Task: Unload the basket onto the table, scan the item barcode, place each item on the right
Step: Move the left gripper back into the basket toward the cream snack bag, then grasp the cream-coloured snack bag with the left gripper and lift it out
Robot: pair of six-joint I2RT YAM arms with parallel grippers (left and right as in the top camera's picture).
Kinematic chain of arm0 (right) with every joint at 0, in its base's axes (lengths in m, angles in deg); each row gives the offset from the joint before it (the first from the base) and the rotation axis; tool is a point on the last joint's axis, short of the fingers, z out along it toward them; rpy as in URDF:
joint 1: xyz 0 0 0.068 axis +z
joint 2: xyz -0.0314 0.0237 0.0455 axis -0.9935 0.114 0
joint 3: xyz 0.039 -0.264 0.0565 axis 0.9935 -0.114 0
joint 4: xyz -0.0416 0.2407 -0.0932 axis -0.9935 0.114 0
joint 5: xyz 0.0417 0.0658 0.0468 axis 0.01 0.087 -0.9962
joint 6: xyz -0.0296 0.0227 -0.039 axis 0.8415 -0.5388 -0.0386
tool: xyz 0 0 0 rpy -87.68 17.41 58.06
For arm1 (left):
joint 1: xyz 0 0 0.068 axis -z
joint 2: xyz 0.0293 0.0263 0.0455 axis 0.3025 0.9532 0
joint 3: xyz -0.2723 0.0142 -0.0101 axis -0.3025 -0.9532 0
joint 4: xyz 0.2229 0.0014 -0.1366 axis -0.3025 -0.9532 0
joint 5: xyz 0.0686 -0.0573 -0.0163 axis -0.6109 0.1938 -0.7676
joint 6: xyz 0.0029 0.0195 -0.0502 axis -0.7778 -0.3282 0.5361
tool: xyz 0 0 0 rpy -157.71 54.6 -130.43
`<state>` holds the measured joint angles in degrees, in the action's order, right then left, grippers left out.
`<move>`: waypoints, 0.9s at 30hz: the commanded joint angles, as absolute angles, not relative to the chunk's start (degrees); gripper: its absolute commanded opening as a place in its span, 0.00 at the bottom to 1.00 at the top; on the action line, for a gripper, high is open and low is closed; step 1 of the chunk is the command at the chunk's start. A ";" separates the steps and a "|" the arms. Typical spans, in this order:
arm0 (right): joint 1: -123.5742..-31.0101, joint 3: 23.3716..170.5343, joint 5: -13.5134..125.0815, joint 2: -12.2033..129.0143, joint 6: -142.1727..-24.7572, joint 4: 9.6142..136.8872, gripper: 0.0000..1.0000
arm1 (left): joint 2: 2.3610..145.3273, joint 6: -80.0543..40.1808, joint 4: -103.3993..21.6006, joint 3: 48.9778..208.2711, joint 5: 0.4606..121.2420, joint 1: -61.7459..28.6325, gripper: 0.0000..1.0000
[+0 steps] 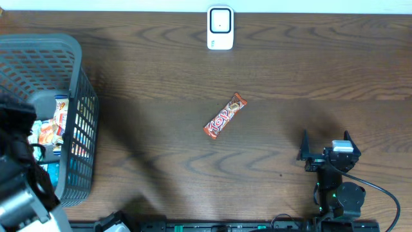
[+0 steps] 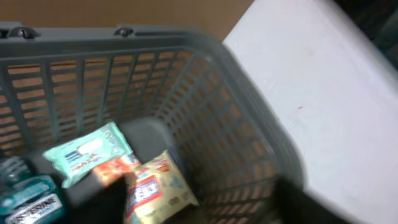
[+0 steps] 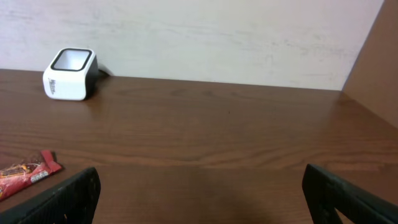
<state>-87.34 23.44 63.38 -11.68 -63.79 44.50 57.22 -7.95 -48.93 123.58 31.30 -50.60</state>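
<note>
Overhead, the red and orange Top candy bar [image 1: 225, 116] lies flat in the middle of the brown table [image 1: 161, 71]. It is well apart from the grey basket [image 1: 80, 109] on the left and from the white scanner [image 1: 220, 28] at the far edge. Nothing touches it. I think it lies out in the open so that an arm can reach it from any side and carry it to the scanner.

The scanner stands with its window facing up, so a barcode has to be held over it, face down.

The right gripper [image 3: 199, 190] waits low near the front edge of the table, well to the right of the candy bar. Its two black fingers are spread wide with nothing between them. It looks ready to grab, and the candy bar shows at the left edge of its own camera.

The left arm [image 1: 16, 161] hangs over the basket. Its camera looks down inside, where a green pack of wipes [image 2: 87, 152], a yellow snack bag [image 2: 158, 190] and a teal box [image 2: 31, 202] lie in a pile at the bottom. The left gripper is spread fairly wide. It holds nothing that I can see
</note>
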 commanded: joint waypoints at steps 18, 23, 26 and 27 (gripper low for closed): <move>-86.88 23.39 63.49 -11.92 -63.09 44.74 0.99 | 103.93 -43.09 -55.47 122.96 36.26 -50.64 0.98; -86.88 23.39 63.47 -11.92 -63.09 44.74 0.99 | 111.34 -42.39 -54.85 122.96 36.28 -50.64 0.98; -86.88 23.39 63.49 -11.92 -63.09 44.74 0.99 | 114.71 -42.42 -55.34 122.96 36.66 -50.64 0.81; -86.88 23.39 63.49 -11.92 -63.09 44.74 0.99 | 115.93 -42.39 -55.73 122.96 37.62 -50.64 0.15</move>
